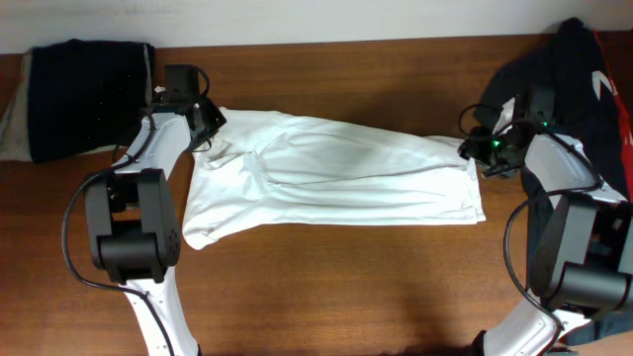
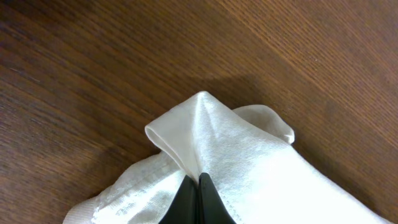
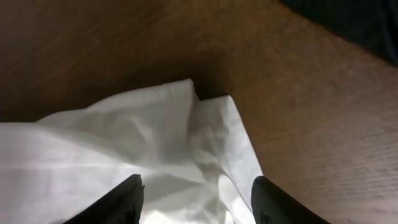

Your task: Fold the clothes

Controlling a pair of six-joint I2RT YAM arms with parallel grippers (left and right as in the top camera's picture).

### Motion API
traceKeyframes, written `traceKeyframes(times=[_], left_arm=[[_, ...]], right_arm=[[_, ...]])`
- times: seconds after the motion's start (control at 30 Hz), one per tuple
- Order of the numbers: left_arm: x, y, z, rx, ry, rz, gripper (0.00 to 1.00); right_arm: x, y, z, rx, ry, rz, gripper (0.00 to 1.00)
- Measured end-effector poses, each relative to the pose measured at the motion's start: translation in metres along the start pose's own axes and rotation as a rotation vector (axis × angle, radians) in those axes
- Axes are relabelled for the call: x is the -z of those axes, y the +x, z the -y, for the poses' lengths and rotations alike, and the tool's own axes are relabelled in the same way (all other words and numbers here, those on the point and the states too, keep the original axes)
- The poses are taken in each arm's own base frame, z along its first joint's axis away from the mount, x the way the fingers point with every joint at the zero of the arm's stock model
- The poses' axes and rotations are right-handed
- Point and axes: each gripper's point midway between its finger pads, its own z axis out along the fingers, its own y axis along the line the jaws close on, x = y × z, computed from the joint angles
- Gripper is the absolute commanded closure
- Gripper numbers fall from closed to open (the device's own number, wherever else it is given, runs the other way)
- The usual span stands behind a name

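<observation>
White T-shirt (image 1: 336,178) lies across middle of tabletop (image 1: 346,287), folded into a long band, wrinkled, sleeve end left.

Left pincer (image 2: 199,200) at far-left corner, fingers together, clamped on raised peak of cloth; finger bases cut off by frame edge.

Right pincer (image 3: 196,193) at right edge, fingers (image 3: 121,200) apart above cloth; contact with cloth unclear.

Folded black and beige bundle (image 1: 84,94) far left.

Black garment (image 1: 593,79) far right, partly hidden by right arm and cut off by frame.

The brown wooden table (image 1: 346,287) carries a white T-shirt (image 1: 336,178) folded into a long band. A folded black bundle (image 1: 84,94) lies left of the shirt, and a black garment (image 1: 593,69) with red and white marks lies right of it.
</observation>
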Motion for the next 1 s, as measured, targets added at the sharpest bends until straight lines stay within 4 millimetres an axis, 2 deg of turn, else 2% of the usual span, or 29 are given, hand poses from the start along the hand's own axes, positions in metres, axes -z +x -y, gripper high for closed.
traceKeyframes(times=[0.1,0.17,0.2,0.3,0.33,0.37,0.4,0.53,0.7,0.8,0.9,1.0], left_arm=[[0.0,0.0,0.0,0.0,-0.001,-0.001,1.0],[0.0,0.0,0.0,0.0,-0.001,-0.001,1.0],[0.0,0.0,0.0,0.0,-0.001,-0.001,1.0],[0.0,0.0,0.0,0.0,-0.001,-0.002,1.0],[0.0,0.0,0.0,0.0,-0.001,-0.002,1.0],[0.0,0.0,0.0,0.0,-0.001,-0.002,1.0],[0.0,0.0,0.0,0.0,-0.001,-0.002,1.0],[0.0,0.0,0.0,-0.005,0.0,0.0,1.0],[0.002,-0.003,0.003,-0.091,0.01,0.006,1.0],[0.014,-0.009,0.009,-0.113,0.023,0.013,1.0],[0.036,-0.013,0.012,-0.128,0.031,0.016,1.0],[0.056,-0.007,0.009,-0.149,0.013,-0.018,1.0]], right_arm=[[-0.009,-0.004,-0.002,0.009,-0.018,0.01,0.42],[-0.015,-0.001,-0.001,0.008,-0.019,-0.003,0.5],[-0.02,0.001,0.0,0.009,-0.018,-0.015,0.58],[-0.028,0.005,0.0,0.016,-0.027,-0.029,0.6],[-0.029,0.004,-0.001,0.018,-0.031,-0.025,0.65],[-0.029,0.003,-0.002,0.02,-0.032,-0.021,0.76],[-0.029,0.001,-0.002,0.03,-0.034,-0.016,0.82],[-0.027,0.0,-0.005,0.023,-0.04,-0.02,0.96],[0.0,-0.02,-0.018,0.014,-0.035,-0.044,0.96],[0.022,-0.035,-0.028,0.017,-0.038,-0.04,0.96],[0.03,-0.035,-0.03,0.011,-0.036,-0.056,0.96],[0.031,-0.023,-0.027,-0.004,-0.023,-0.106,0.96]])
